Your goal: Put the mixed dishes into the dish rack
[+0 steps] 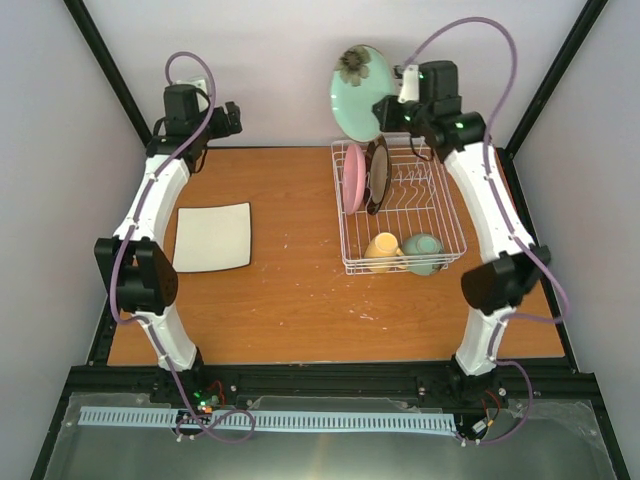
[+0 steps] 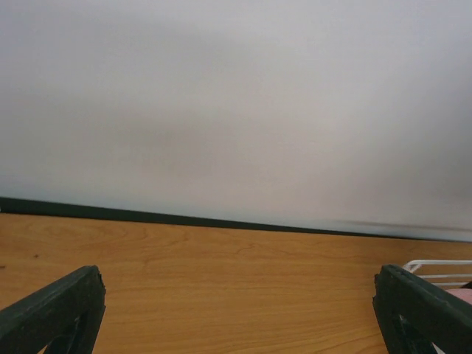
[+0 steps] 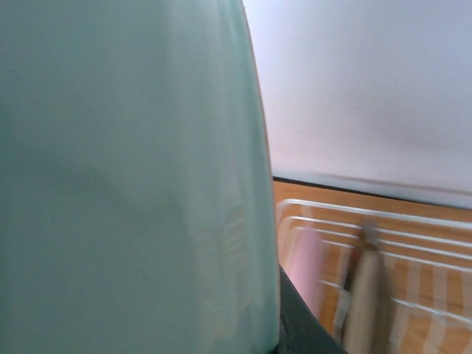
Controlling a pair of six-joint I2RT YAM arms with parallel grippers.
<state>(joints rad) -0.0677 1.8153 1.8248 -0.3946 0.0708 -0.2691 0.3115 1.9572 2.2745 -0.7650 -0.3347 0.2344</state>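
Top camera looks steeply down from behind; both wrist cameras sit high, glimpsing the dish rack (image 1: pixel 400 269).

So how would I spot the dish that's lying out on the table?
Look at the wooden table, on its left half, beside the left arm. The white square plate lies flat there, apart from the dish rack on the right. It is the only square dish and the only one flat on the wood.

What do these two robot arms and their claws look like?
The left arm and right arm share white curved shells, bulky black joints and a loose lilac cable each. The left claw and right claw have dark, blocky fingers. Small green lights glow near the right wrist.
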